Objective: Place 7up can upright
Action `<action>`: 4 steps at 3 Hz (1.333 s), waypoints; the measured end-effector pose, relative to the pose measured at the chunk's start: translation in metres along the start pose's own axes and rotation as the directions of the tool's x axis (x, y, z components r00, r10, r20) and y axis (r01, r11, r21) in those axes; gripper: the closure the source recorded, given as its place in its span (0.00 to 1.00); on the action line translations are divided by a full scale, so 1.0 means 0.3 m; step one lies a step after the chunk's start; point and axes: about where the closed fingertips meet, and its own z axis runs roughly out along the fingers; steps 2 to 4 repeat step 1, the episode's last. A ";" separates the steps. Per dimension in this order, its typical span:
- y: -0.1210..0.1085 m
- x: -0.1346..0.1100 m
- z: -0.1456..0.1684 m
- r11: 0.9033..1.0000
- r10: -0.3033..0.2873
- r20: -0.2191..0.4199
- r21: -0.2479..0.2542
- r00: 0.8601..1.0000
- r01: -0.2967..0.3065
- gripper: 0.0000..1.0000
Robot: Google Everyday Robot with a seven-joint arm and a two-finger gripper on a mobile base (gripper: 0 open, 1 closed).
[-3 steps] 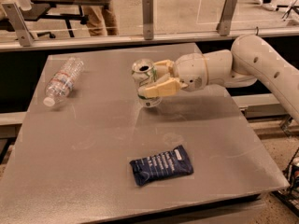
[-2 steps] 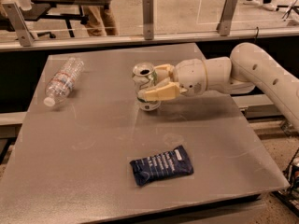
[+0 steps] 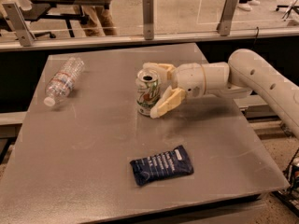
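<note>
The 7up can (image 3: 146, 93), silver-white with green and red markings and an opened silver top, stands upright on the grey table (image 3: 93, 143) near its middle. My gripper (image 3: 151, 90) reaches in from the right on a white arm and straddles the can. One finger lies behind the can's top. The other finger (image 3: 165, 104) slants down by the can's right front side, with its tip near the can's base. The fingers look spread a little wider than the can, so the gripper is open around it.
A clear plastic water bottle (image 3: 62, 81) lies on its side at the table's back left. A dark blue snack packet (image 3: 161, 165) lies flat near the front edge. A glass barrier with metal posts (image 3: 148, 17) runs along the back.
The can has come down a little and now stands on the table. The near finger has drawn off the can's front to its right side, and the fingers have spread.
</note>
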 end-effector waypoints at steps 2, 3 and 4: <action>0.000 0.000 0.000 1.000 0.000 0.000 0.000 1.000 0.000 0.00; 0.000 0.000 0.000 1.000 0.000 0.000 0.000 1.000 0.000 0.00; 0.000 0.000 0.000 1.000 0.000 0.000 0.000 1.000 0.000 0.00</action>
